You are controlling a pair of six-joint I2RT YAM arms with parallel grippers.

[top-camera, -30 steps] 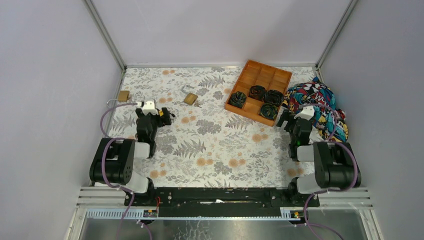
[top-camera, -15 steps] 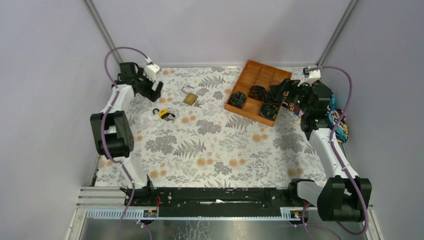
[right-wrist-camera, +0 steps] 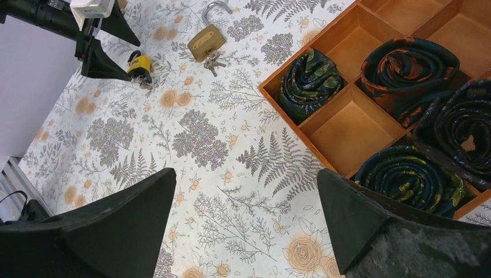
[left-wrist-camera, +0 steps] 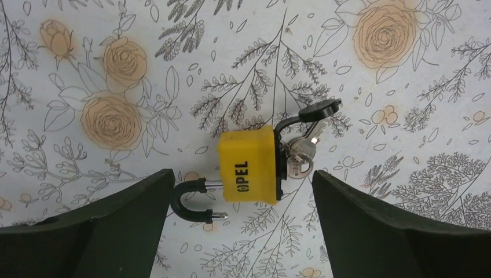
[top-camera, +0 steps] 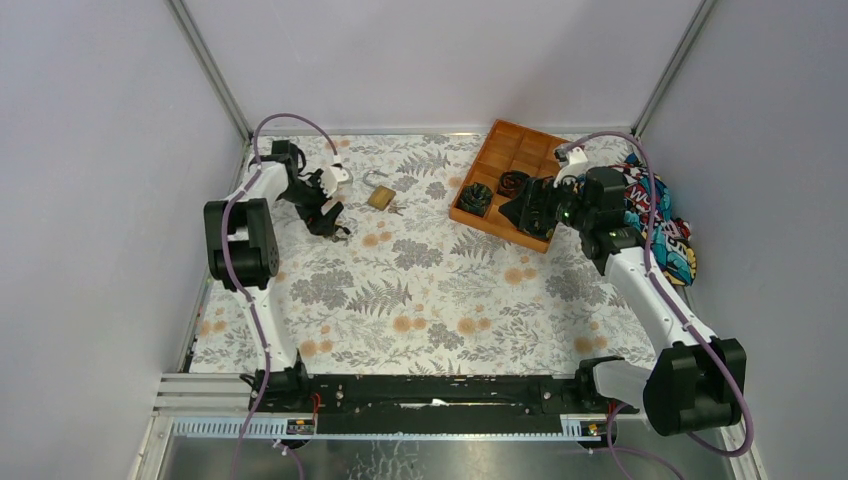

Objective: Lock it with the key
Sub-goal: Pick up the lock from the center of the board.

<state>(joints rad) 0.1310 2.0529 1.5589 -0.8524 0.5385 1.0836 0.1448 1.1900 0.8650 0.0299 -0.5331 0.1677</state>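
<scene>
A yellow padlock lies flat on the floral table, its black shackle swung open. A bunch of keys sits at its base. My left gripper hovers right over it, open, one finger on each side and touching nothing. A brass padlock with an open shackle and its own keys lies further right. My right gripper is open and empty above the front part of the tray.
An orange compartment tray holds several rolled dark ties at back right. A colourful cloth is heaped beyond it against the right wall. Grey walls close in the table on three sides.
Both arms have unfolded from their tucked poses near the bases. The left swung out to the back wall, then came in over the yellow padlock; the right reached up to the tray. Both grippers stayed open.
</scene>
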